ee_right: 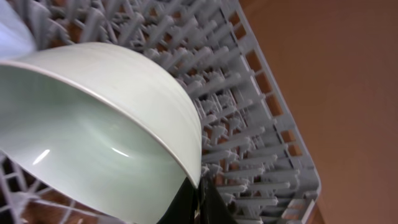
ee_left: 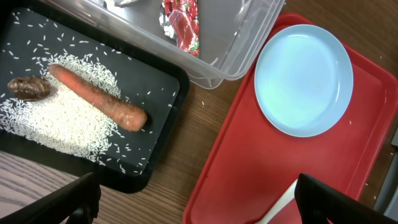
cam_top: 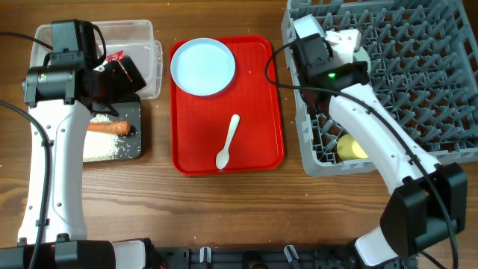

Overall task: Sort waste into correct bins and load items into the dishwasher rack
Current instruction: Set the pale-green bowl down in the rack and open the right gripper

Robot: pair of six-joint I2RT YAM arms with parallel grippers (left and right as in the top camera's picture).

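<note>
My right gripper (ee_right: pixel 196 193) is shut on the rim of the mint-green bowl (ee_right: pixel 93 130) and holds it tilted over the grey dishwasher rack (cam_top: pixel 418 90); the rack also shows in the right wrist view (ee_right: pixel 249 106). A yellow cup (cam_top: pixel 351 147) sits in the rack's near left corner. My left gripper (ee_left: pixel 199 208) is open and empty, above the table between the black tray (ee_left: pixel 168 118) and the red tray. The carrot (ee_left: pixel 99 99), brown scrap (ee_left: pixel 28 88) and rice (ee_left: pixel 56 130) lie in the black tray. The red wrapper (ee_left: pixel 183 22) lies in the clear tub (ee_left: pixel 242 43).
The flat red serving tray (cam_top: pixel 261 97) in the middle holds the pale blue plate (cam_top: pixel 203 66) and the white spoon (cam_top: pixel 228 142). The left arm hangs over the tub and hides part of it. A pale rounded thing (ee_right: pixel 12 28) shows behind the bowl.
</note>
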